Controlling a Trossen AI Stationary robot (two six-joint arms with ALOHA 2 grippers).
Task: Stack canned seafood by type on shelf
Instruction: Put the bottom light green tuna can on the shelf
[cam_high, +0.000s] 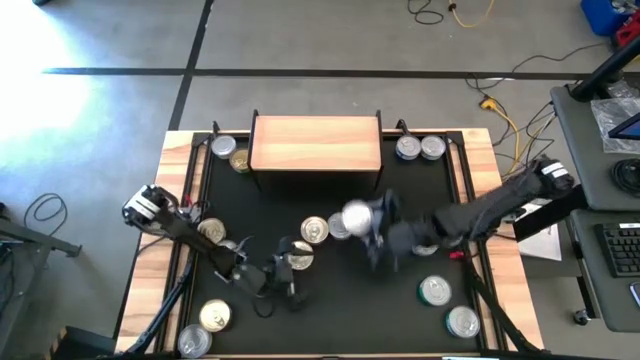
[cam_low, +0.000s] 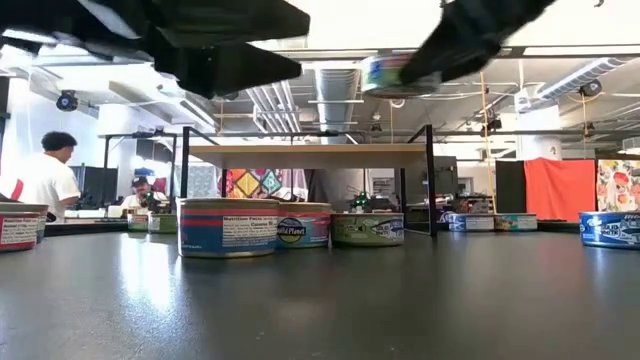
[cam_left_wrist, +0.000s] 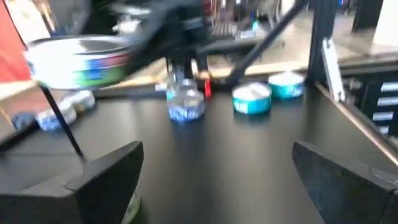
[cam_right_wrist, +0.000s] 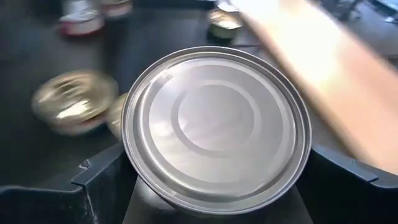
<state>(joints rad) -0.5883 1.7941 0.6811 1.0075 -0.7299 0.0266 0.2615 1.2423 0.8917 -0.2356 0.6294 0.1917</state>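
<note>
Shelf top bare; nothing stacked. Right gripper clamped on silver-lidded tin, raised mid-table, near side of shelf. Left gripper fingers apart, empty. Other tins scattered on table.

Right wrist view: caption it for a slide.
Right gripper holds a silver-lidded can above the table, near the wooden shelf.

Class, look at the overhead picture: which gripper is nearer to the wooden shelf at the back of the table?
Right. The right gripper, holding a silver-lidded can, sits just in front of the shelf. The left gripper is farther forward, near the table's front.
</note>
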